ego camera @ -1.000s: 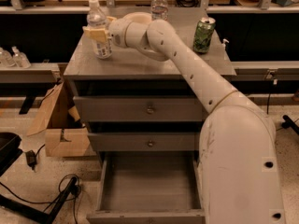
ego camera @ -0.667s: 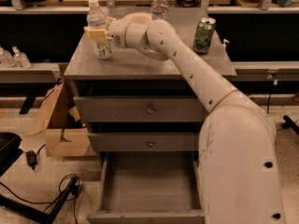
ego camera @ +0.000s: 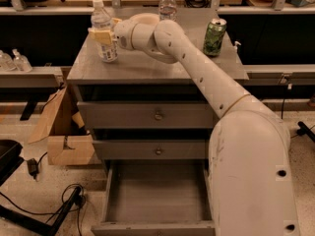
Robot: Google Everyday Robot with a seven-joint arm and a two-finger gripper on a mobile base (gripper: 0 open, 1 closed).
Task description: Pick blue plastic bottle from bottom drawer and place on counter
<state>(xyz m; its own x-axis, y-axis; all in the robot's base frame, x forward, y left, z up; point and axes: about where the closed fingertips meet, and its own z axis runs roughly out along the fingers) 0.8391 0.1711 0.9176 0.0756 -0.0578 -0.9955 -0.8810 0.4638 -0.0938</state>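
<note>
The blue plastic bottle (ego camera: 103, 21), clear with a white cap and a pale label, stands upright on the counter (ego camera: 147, 65) near its left front part. My gripper (ego camera: 105, 35) is at the bottle's middle, around its body, with the arm reaching in from the right. The bottom drawer (ego camera: 114, 200) is pulled out below, and its grey floor is bare.
A green can (ego camera: 214, 37) stands on the counter's right side. A second clear bottle (ego camera: 168, 5) stands at the back. Two shut drawer fronts with knobs (ego camera: 158, 115) are above the open drawer. A cardboard box (ego camera: 64, 136) and cables (ego camera: 49, 210) lie left of the cabinet.
</note>
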